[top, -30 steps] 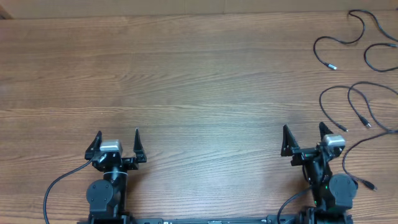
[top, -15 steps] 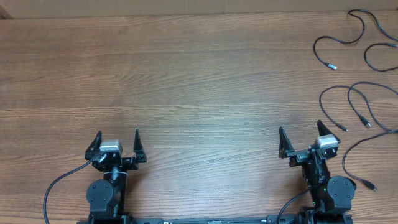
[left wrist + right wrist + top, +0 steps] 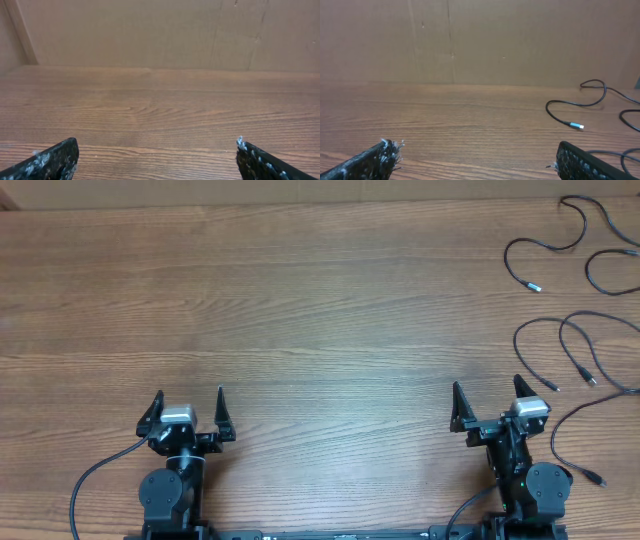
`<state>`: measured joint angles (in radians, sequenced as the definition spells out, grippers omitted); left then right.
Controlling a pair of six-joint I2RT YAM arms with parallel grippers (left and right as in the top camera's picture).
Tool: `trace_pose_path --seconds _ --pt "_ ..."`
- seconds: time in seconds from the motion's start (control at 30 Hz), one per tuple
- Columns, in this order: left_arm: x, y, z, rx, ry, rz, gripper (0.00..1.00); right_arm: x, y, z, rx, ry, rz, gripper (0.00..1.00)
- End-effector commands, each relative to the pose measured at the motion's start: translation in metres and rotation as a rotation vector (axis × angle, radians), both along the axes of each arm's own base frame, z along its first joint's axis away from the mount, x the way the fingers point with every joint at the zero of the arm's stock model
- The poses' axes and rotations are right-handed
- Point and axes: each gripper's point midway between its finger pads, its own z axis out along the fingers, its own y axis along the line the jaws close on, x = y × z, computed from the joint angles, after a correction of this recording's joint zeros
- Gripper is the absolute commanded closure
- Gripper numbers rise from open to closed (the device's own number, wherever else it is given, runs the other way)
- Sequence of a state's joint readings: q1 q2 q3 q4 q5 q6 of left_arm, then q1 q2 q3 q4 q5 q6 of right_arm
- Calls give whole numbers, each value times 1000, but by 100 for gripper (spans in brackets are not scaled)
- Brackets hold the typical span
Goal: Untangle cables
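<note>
Overhead, the cables (image 3: 545,248) lie as wavy black strands, some crossing each other, at the far right of the wooden table (image 3: 320,300). Several run off the right edge, so their full length is cut off. Their plug tips are small but can be made out. The left gripper (image 3: 190,394) and right gripper (image 3: 487,384) sit at the near edge, jaws spread wide, holding nothing. Each wrist view shows only fingertips in its bottom corners.

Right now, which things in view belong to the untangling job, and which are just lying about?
Job: cables, some crossing each other, at far right; left tool and right tool, both open.
Not the job: wooden table; cardboard wall behind it.
</note>
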<state>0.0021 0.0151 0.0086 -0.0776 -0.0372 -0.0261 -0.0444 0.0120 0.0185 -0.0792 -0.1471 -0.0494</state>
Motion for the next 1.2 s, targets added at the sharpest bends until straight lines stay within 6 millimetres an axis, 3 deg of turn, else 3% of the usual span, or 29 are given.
trace_pose_path --seconds 0.0,1.17 --pt "0 1 1 -11 -8 2 0 1 -4 -3 48 5 -28 0" --pt "0 0 1 -11 -8 2 0 1 -4 -2 41 3 -29 0"
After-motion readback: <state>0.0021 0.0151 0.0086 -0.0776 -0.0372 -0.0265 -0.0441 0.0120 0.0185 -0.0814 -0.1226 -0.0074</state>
